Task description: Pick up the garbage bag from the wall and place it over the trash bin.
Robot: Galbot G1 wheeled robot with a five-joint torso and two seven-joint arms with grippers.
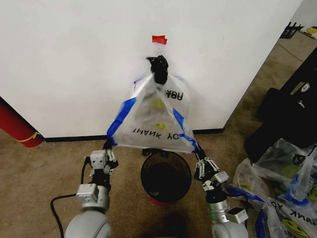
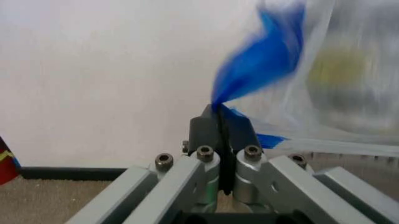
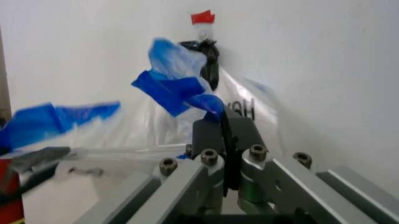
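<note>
Mid-step: left gripper (image 1: pixel 110 145) and right gripper (image 1: pixel 199 154) both pinching blue handles of garbage bag (image 1: pixel 156 121), hung upright off wall (image 1: pixel 74 59). Next, probably: unhook top, lower mouth over trash bin (image 1: pixel 166 174) at 6 o'clock.

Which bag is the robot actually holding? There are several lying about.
Look at the white wall. Below the red tape, the garbage bag hangs upright above the black bin, its blue handles pinched by the left gripper and right gripper. The other bags lie on the floor.
</note>
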